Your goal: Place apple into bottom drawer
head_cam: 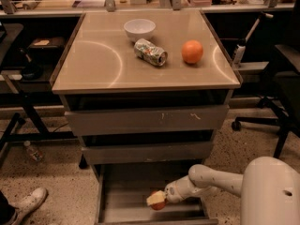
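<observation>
The bottom drawer (pixel 125 197) of the cabinet is pulled out, a shallow grey tray near the floor. My gripper (pixel 156 200) reaches in from the right on the white arm (pixel 211 179) and hangs low inside the drawer, right of its middle. Its pale fingers (pixel 153 198) are closed on the apple (pixel 159 205). The apple's red underside shows below them. I cannot tell whether the apple touches the drawer floor.
The two upper drawers (pixel 146 120) stand slightly open above the arm. On the cabinet top (pixel 93 64) are a white bowl (pixel 139 28), a crushed can (pixel 150 52) and an orange (pixel 192 51). An office chair (pixel 286 83) stands right. A shoe (pixel 28 203) and a bottle (pixel 33 151) lie left.
</observation>
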You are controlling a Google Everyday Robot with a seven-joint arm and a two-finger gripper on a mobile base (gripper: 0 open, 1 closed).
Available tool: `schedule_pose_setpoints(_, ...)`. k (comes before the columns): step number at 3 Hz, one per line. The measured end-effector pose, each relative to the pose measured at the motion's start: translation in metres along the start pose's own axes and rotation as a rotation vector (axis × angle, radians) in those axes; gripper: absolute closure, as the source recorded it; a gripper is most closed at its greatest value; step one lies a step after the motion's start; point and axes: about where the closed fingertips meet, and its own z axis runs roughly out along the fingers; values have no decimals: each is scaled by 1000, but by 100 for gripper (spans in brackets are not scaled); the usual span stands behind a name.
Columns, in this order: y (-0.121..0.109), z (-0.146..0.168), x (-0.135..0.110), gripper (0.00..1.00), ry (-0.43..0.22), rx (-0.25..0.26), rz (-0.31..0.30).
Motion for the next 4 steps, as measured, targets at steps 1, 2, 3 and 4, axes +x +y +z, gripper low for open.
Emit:
schedule_pose_setpoints(1,-13,24,-3,100,-51,-8,25)
schedule_pose_setpoints(2,-34,41,-2,100,-103,26,62)
schedule_pose_setpoints(3,-50,49,-3,100,-128,62,91)
schedule_pose_setpoints(4,-63,56,0,100,-140,87,126)
